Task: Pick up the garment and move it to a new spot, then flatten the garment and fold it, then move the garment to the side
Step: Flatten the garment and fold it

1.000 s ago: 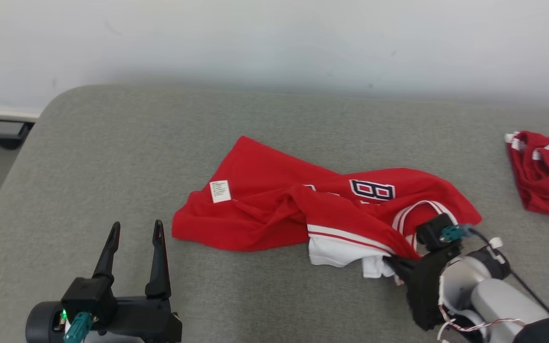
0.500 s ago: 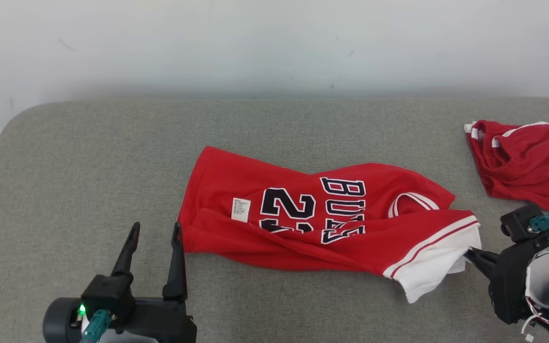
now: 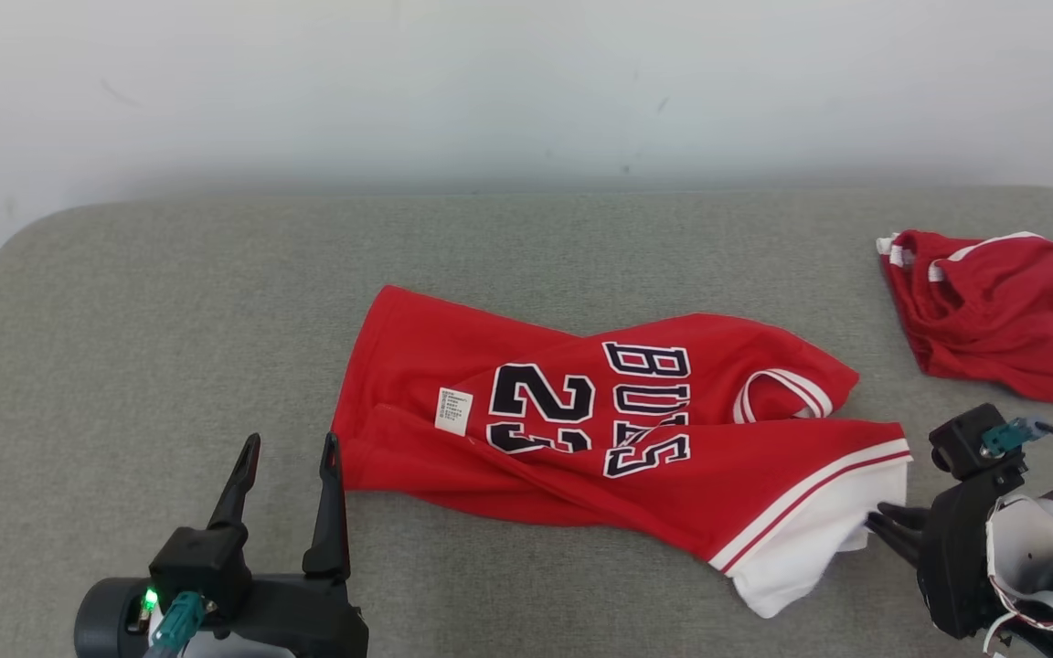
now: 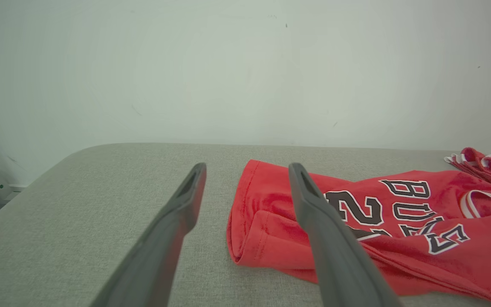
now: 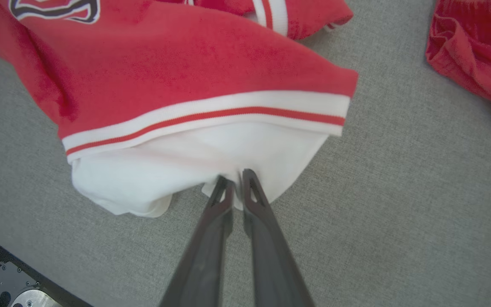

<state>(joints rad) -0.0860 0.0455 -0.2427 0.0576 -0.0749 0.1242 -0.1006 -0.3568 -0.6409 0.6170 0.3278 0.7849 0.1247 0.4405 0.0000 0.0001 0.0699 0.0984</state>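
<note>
A red basketball jersey, the garment [image 3: 618, 429], lies spread across the middle of the grey table [image 3: 170, 302], with black lettering, the number 23 and a white part at its right end. My right gripper [image 3: 874, 530] is shut on that white edge [image 5: 211, 157] at the lower right, and the cloth there hangs a little off the table. My left gripper [image 3: 289, 448] stands open just left of the garment's left edge [image 4: 245, 221], with nothing between its fingers.
A second red garment [image 3: 993, 311] lies crumpled at the table's far right, close to my right arm. A pale wall runs behind the table. The table's left corner is rounded, and the floor shows beyond it.
My right gripper has pulled the white edge rightward, and the bunched garment has stretched out so its lettering shows. The head view has also shifted.
</note>
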